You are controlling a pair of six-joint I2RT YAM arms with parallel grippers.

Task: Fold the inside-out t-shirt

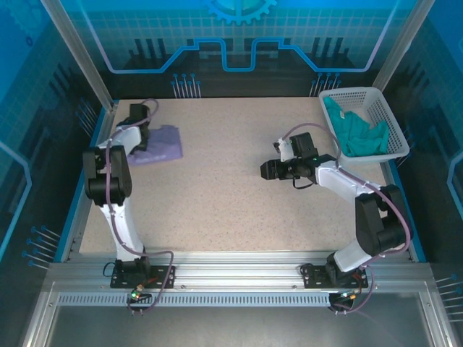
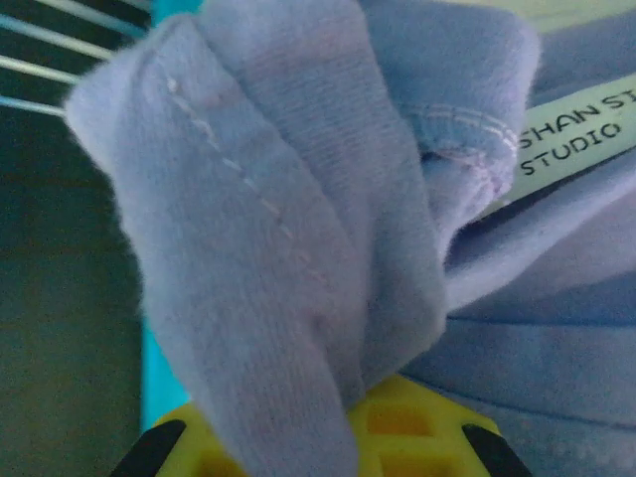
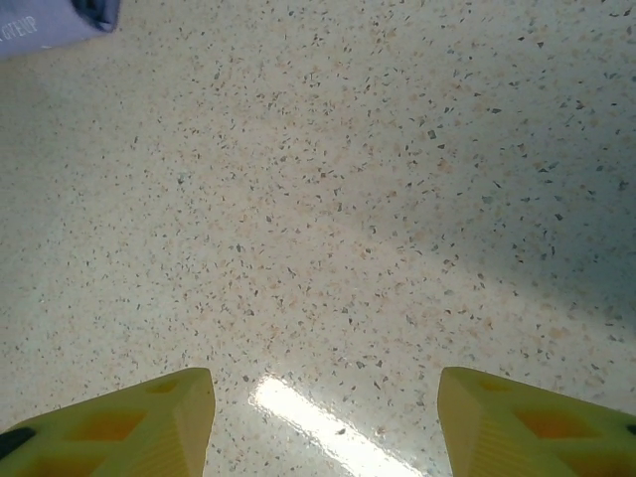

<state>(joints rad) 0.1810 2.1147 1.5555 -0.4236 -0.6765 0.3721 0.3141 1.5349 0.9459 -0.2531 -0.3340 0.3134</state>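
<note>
Pinching a bunched fold of the inside-out t-shirt (image 2: 278, 199), the left gripper (image 2: 343, 442) has its yellow jaws closed tight on the lavender fabric, with a stitched seam running over the fold and a white label (image 2: 576, 134) partly reading "STUDIO" just beside it. The shirt lies folded compactly on the table (image 1: 231, 210) well to the left of the white basket (image 1: 396, 126), about level with it, while a teal garment (image 1: 354, 130) lies inside the basket. Left of the basket and somewhat nearer than it, between basket and shirt, the right gripper (image 3: 323, 427) hovers with its jaws partly apart, holding nothing, over bare speckled tabletop.
</note>
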